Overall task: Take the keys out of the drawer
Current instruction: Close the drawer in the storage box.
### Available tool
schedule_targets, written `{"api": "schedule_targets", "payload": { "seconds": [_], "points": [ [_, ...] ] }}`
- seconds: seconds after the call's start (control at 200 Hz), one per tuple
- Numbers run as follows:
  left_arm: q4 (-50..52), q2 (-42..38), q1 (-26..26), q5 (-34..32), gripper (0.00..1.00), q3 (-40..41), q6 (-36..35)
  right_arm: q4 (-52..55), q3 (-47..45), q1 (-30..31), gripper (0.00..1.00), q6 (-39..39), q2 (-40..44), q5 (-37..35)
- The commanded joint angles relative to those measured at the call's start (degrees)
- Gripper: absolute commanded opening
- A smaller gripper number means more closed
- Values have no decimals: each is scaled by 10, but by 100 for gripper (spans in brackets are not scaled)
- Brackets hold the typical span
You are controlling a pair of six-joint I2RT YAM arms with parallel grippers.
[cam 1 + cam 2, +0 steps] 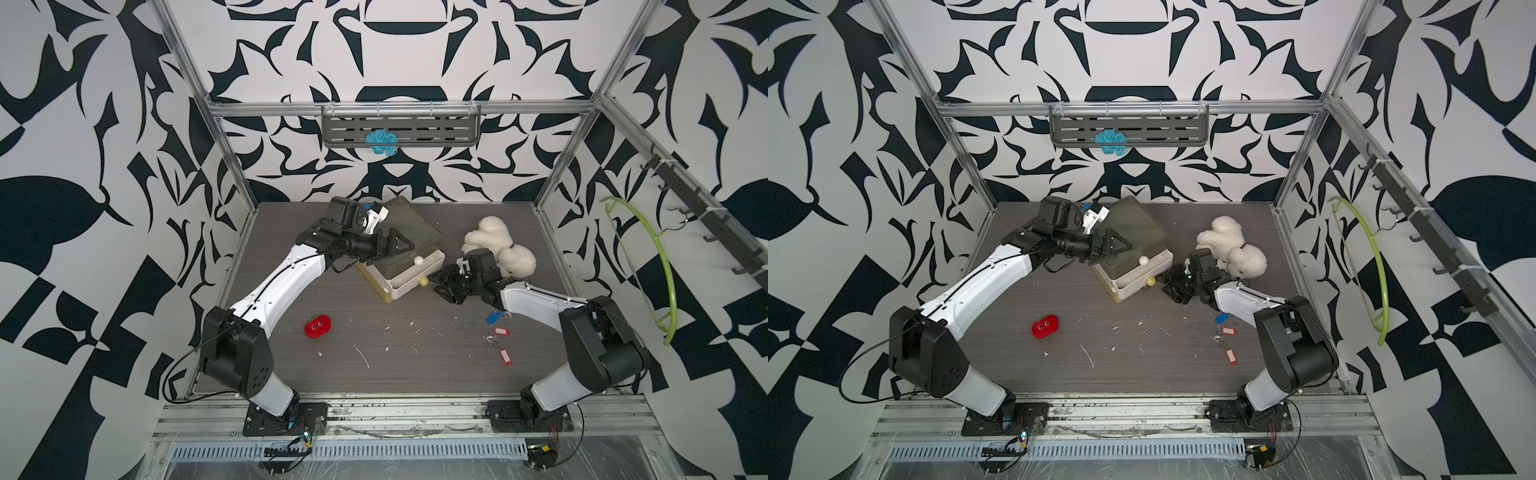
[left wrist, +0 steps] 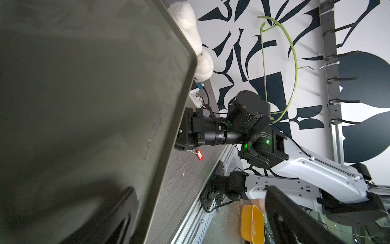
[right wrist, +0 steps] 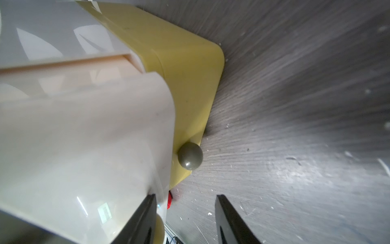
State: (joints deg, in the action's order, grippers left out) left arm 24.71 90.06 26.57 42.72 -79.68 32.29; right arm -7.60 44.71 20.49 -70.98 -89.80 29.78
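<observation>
Keys (image 1: 498, 337) with blue and red tags lie on table (image 1: 415, 374), in front and right of drawer unit (image 1: 397, 270), outside it. Right gripper (image 1: 441, 291) half-spread, empty, just right of unit's white drawer (image 1: 409, 286). Left gripper (image 1: 395, 244) spread wide over unit's dark lid (image 1: 415, 226).

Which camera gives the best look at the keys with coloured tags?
Both top views: the keys lie together on the table beside the right arm, blue and red tags all clear. The left wrist view catches only one red tag; the right wrist view shows none.
</observation>
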Motion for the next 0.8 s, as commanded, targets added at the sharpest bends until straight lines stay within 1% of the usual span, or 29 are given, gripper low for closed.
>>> {"api": "schedule_targets", "payload": {
  "seconds": [0.0,0.53,0.795],
  "points": [
    [26,-8,-3,-1,99,14,-12,-27,27,3,51,9,-6,2],
    [25,-5,-3,2,99,18,-12,-70,77,18,52,-7,-80,3],
    [21,-4,-3,5,99,21,-12,-71,74,18,52,-9,-77,1]
  ]
}}
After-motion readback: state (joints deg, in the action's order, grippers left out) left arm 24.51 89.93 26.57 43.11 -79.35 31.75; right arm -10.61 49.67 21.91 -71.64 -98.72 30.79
